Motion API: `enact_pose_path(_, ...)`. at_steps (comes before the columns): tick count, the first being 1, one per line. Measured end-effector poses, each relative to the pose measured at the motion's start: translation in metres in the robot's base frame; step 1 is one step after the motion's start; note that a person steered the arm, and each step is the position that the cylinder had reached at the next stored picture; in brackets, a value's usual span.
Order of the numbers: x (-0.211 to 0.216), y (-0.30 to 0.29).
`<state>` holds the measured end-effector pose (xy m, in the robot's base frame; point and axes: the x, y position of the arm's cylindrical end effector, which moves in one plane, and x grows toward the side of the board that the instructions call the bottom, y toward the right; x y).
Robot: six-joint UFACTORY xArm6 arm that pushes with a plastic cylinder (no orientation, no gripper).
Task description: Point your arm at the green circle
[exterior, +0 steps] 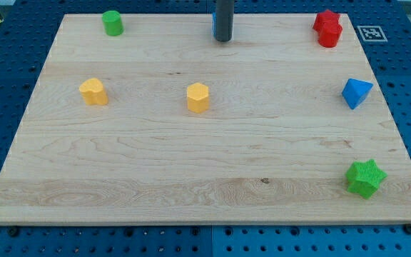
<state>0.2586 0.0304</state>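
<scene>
Sitting near the top-left corner of the wooden desk (205,207), the green circle (113,23) stands alone, well apart from my tip (223,40), the tool, a bare rod with nothing to clench or release, holding nothing. That tip rests at the top centre, just beside a blue block (213,25) (mostly hidden behind the rod). Sweeping left too fast could knock the green circle off the near edge; two yellow blocks (93,91) (198,97) lie lower, out of the way.

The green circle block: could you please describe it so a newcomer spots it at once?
Start at the wooden board and go to its corner at the view's top left. The green circle block stands there alone, a short round cylinder; the green star block sits at the bottom right.
</scene>
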Motion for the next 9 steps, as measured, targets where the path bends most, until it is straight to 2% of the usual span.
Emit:
enact_pose_path(2,-0.001,-0.002)
enact_pose_path(4,0.021,-0.054)
enact_pose_path(7,-0.037,-0.166)
enact_pose_path(8,-0.066,-0.169)
enact_pose_path(9,-0.067,-0.185)
